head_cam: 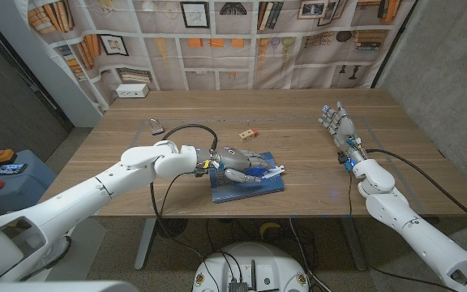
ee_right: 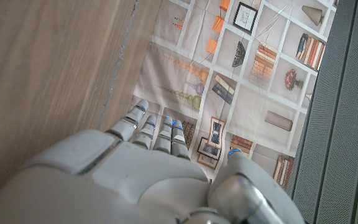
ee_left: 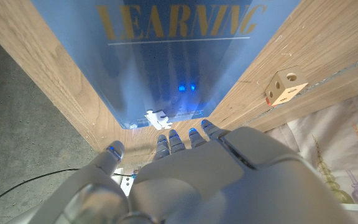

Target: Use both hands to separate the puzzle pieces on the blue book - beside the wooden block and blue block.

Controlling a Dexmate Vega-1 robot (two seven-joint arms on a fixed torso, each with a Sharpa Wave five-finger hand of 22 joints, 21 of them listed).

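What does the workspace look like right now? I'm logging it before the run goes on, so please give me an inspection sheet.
Surface: wooden table.
Job's things: blue book near the front edge; white puzzle piece on it; wooden block behind the book.
Clutter: small dark object far left.
Hands: left hand over the book; right hand open, away at the right.
Cables: black cable looping from the left arm.
Surroundings: printed bookshelf backdrop.
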